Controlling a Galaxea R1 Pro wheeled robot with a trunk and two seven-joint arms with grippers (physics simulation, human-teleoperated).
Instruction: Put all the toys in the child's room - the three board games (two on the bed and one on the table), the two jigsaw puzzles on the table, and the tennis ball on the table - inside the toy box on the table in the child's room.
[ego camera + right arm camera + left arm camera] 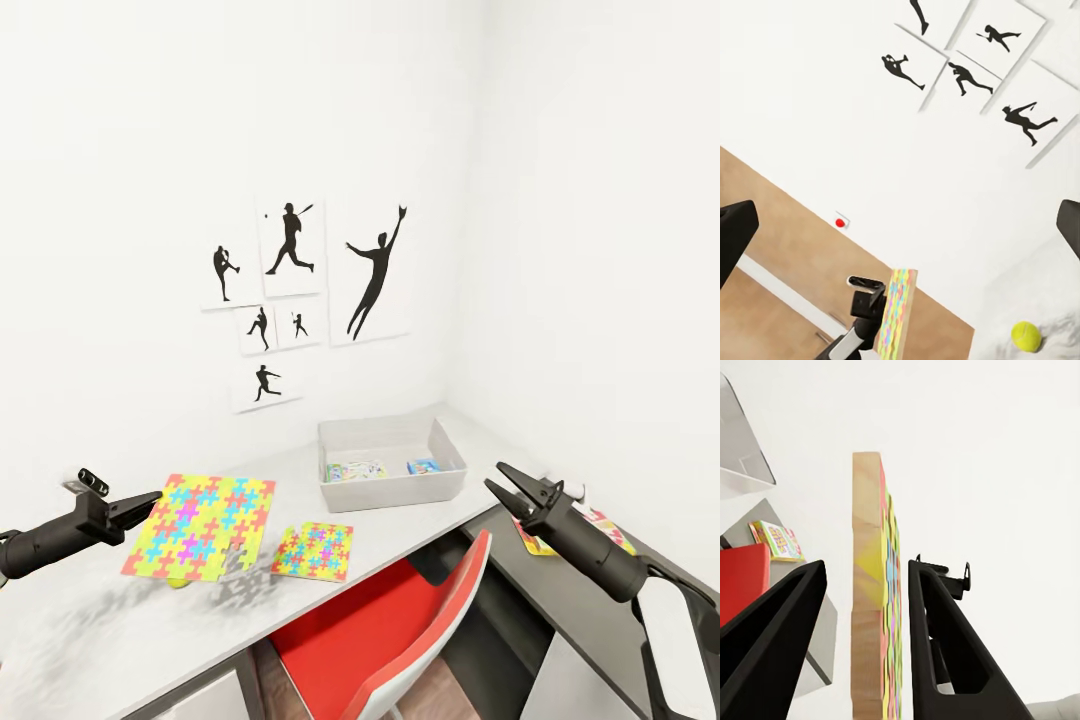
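Note:
My left gripper (150, 499) is shut on the edge of the large multicoloured jigsaw puzzle (201, 526) and holds it lifted above the white table (120, 630). In the left wrist view that puzzle (874, 585) stands edge-on between the fingers of the left gripper (866, 570). The smaller jigsaw puzzle (314, 551) lies flat on the table. Behind it stands the grey toy box (392, 489), with two colourful flat items inside. The tennis ball (1026, 336) rests on the table below the lifted puzzle. My right gripper (505, 490) hovers open and holds nothing, to the right of the box.
A red chair (400, 620) is pushed under the table's front edge. A colourful board game (608, 524) lies on the surface under my right arm. Black silhouette posters (290, 300) hang on the white wall behind the table, which fits into the room's corner.

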